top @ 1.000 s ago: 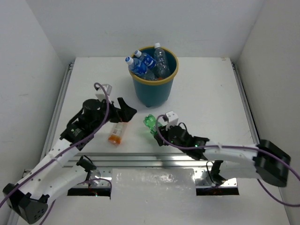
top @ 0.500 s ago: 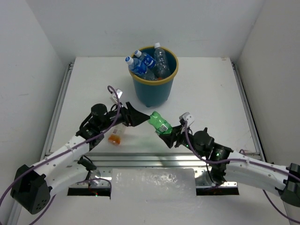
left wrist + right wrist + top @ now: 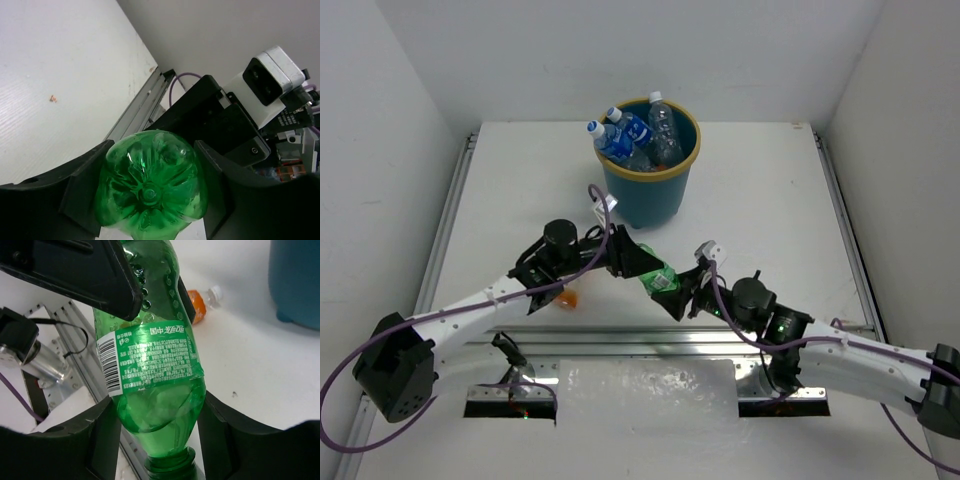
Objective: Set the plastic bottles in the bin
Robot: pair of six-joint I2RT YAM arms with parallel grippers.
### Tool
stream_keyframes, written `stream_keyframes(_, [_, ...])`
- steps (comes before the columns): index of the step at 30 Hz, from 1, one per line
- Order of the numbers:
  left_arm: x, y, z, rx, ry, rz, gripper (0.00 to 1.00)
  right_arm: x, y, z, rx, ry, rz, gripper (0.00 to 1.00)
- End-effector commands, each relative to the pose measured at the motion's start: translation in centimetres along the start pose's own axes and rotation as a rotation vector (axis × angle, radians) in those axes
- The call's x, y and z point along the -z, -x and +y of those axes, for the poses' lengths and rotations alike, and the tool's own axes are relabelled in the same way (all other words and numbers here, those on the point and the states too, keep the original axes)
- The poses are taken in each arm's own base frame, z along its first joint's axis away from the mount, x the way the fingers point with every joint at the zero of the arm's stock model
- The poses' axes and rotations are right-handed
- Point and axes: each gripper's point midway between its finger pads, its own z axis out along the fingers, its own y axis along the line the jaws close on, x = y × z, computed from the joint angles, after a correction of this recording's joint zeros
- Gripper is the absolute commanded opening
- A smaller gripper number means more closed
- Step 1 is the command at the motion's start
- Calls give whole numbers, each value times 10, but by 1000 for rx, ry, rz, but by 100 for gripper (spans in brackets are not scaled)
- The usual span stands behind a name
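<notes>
Right gripper point(image 3: 681, 293) is clamped on the green bottle point(image 3: 658, 277) down by its neck. Left gripper point(image 3: 636, 262) is squeezed round its base, so it hangs between them, near the bin point(image 3: 645, 202).

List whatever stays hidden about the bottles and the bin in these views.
Green bottle: cap cut off by the right wrist view's bottom edge.
Orange bottle: mostly hidden under the left arm in the top view.
Bin: deeper contents hidden by upper bottles, top view; count uncertain.
</notes>
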Motion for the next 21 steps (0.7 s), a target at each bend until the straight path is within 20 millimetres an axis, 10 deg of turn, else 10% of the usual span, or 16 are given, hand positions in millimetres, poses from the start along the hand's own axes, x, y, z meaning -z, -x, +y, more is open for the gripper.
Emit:
stream_keyframes(1, [3, 26, -55, -83, -168, -33, 2, 2, 55, 4, -18, -11, -192, 9])
stream_keyframes(3, [6, 25, -59, -80, -176, -25, 0, 4, 58, -1, -20, -40, -203, 10])
stream_keyframes(5, [8, 25, -61, -79, -169, -25, 0, 5, 66, 0, -10, -39, -218, 33])
stream_keyframes(6, [9, 33, -61, -84, -143, -56, 0, 6, 62, -2, -9, -52, -198, 52])
stream_keyframes(7, [10, 47, -67, -127, -125, -91, 0, 7, 62, -4, -7, -64, -195, 98])
stream_keyframes(21, [54, 272, -64, -316, 562, -623, 0, 78, 52, -67, 9, -456, -17, 99])
